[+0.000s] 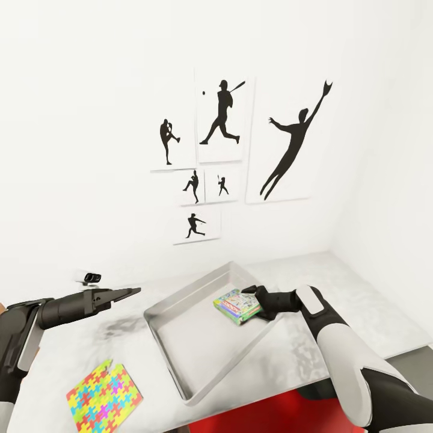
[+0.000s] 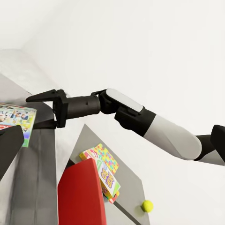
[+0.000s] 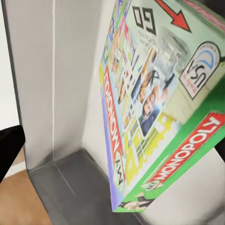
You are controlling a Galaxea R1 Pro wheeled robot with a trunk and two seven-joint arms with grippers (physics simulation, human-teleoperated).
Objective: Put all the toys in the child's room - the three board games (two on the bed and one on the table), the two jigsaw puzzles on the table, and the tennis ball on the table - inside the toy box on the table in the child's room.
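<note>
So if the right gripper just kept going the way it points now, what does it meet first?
Probably the toy box: the right gripper, shut on the Monopoly board game, points across the box's inside, so the game would likely meet its floor or far wall. Depth is unclear.

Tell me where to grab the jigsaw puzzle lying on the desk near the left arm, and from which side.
Take the jigsaw puzzle by its near edge, where it seems to reach the front rim of the table. It is a thin flat square lying flush, so a top-down pinch would likely find nothing to close on. Come in low from the front with the left hand, one finger above and one below.
</note>
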